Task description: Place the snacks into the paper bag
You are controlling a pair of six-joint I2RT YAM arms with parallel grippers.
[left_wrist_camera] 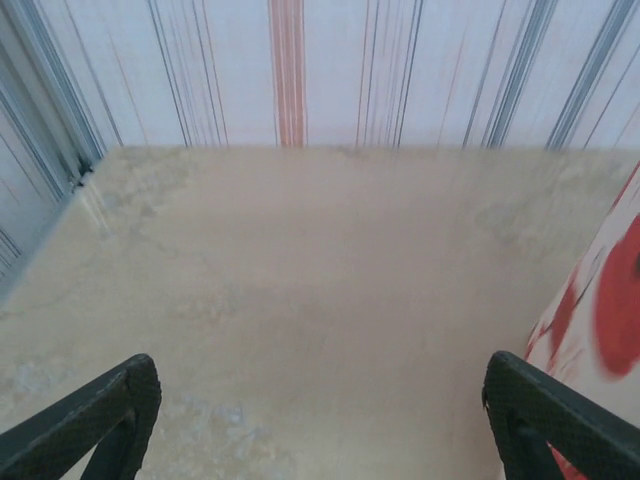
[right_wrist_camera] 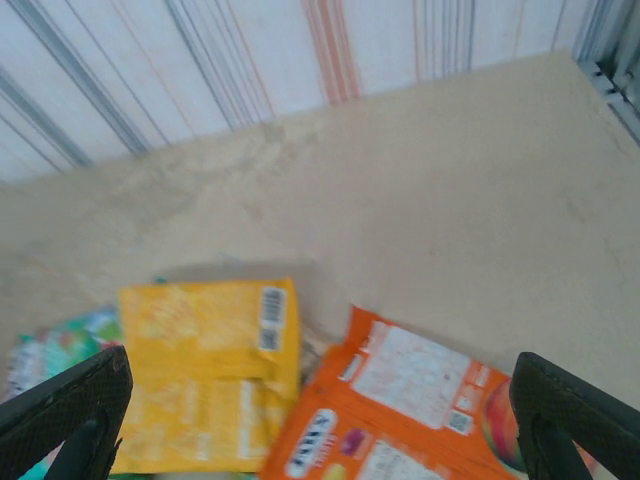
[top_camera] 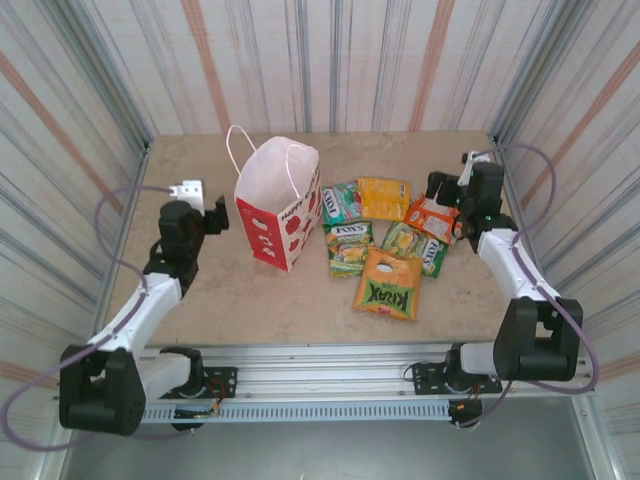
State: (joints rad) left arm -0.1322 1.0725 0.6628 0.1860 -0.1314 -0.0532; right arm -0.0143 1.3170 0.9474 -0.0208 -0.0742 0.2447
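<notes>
- My right gripper [right_wrist_camera: 320,400] stands wide with nothing between its fingers. It hangs over the far end of the snacks [top_camera: 385,240].
- Just beneath it lie the orange packet [right_wrist_camera: 400,410] and the yellow packet [right_wrist_camera: 205,375], flat on the table and touching edge to edge.
- My left gripper [left_wrist_camera: 320,410] is spread wide too, and empty. It sits high over bare table [left_wrist_camera: 300,280], with the bag [left_wrist_camera: 600,310] just beside its right finger.
- From above, the bag stands upright left of centre with its mouth open and its cord handles raised. I see no snack inside it.
- All the snacks lie in a loose cluster just right of the bag: green packets [top_camera: 349,240] nearest it, and the KRAX pouch [top_camera: 388,285] nearest my arms.
- I expect the packets to be light, thin and slick, crinkling under pressure. Lying flat, they give my fingers little to get under.
- I would take one by a crimped end seam, or where it overlaps a neighbour and an edge sits lifted.
- The orange packet is the closest candidate for the right gripper.
- The bag looks like light paper, so it could slide or tip if bumped, and the handles may snag a packet on the way in.
- I would steady its rim with the left gripper.
</notes>
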